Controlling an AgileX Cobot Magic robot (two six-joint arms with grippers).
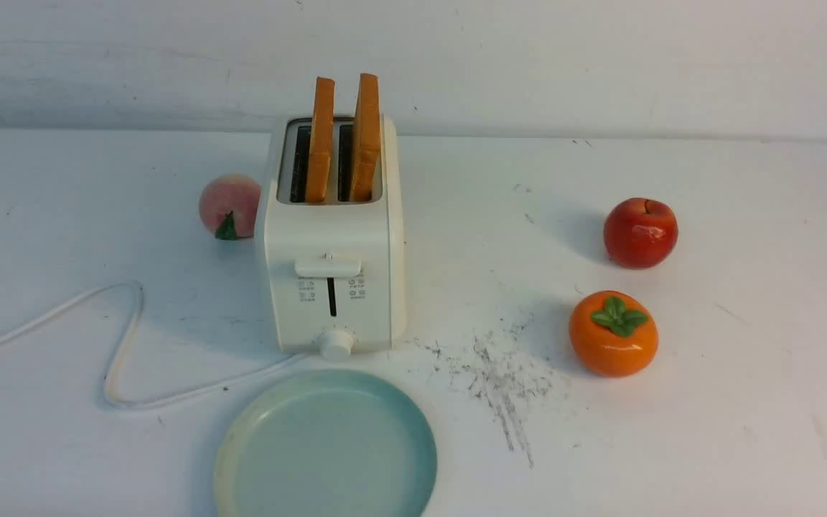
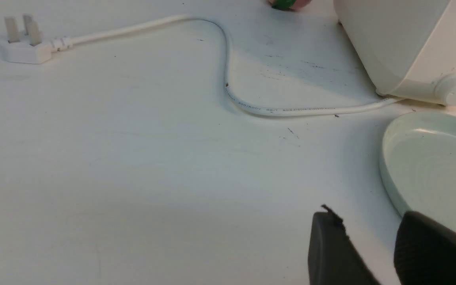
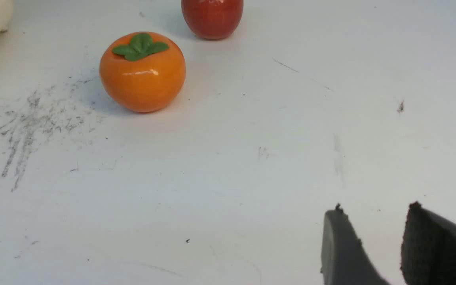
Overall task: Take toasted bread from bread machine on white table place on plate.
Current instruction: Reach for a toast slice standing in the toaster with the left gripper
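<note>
Toast first: the two thick, square, golden-tan slices of toasted bread (image 1: 321, 140) with orange-brown crusts stand upright in the boxy white two-slot toaster (image 1: 334, 258), one per slot, top halves poking out. The round, shallow, pale blue-green plate (image 1: 327, 445) sits just in front of the toaster's knob. The toaster's white cord (image 1: 123, 337) loops off to its left across the scuffed white table (image 1: 672, 431), and the left wrist view shows the white plug (image 2: 26, 45) lying loose at the end, prongs up. A pink peach (image 1: 229, 205) is tucked right beside the toaster's left side. A glossy red apple (image 1: 640, 233) and an orange persimmon with a green leafy cap (image 1: 613, 334) are well off to its right.

The left gripper (image 2: 368, 219) hangs low over the table by the plate's edge, front-left of the toaster, jaws parted with nothing between them. The right gripper (image 3: 374, 211) is the same deal on the toaster's right, near side of the persimmon: black pads apart, holding nothing.
</note>
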